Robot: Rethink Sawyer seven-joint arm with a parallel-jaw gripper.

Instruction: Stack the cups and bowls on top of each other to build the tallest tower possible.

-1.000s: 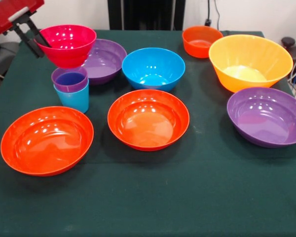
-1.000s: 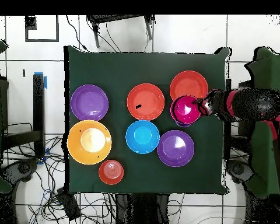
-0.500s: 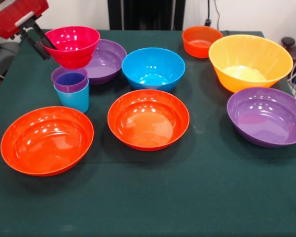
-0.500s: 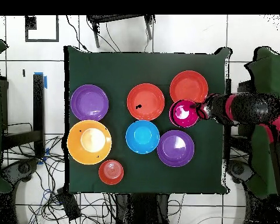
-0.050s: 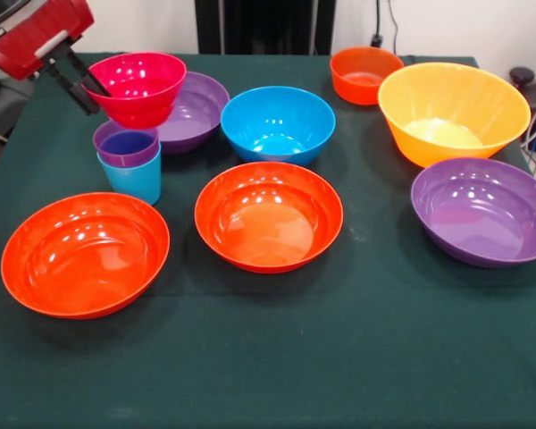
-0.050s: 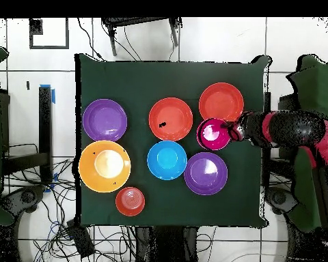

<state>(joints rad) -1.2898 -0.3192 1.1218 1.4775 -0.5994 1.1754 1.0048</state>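
A: So, what is the hand (image 5: 87, 82) doing?

B: It is pinching the rim of the pink bowl (image 5: 136, 87) and holding it up in the air, near the middle of one side edge of the counter (image 5: 357, 357). One finger is inside the bowl and one is outside.

A: Where should the bowl go?

B: I think onto the tower (image 5: 129, 161). That is the purple cup (image 5: 125, 143) sitting inside the light blue cup (image 5: 134, 181), close to a side edge of the counter. The pink bowl hangs almost right above it.

A: How does it do that well?

B: Bring the bowl right over the middle of the purple cup, keep it flat, and go down slowly. Then open the hand gently, so the cups do not tip.

A: Is anything in the other bowls?

B: No, they all look empty. The blue bowl (image 5: 277, 122), the small orange bowl (image 5: 364, 73), the big yellow-orange bowl (image 5: 453, 112), two wide orange-red bowls (image 5: 268, 214) and two wide purple bowls (image 5: 482, 210) each sit alone on the counter.
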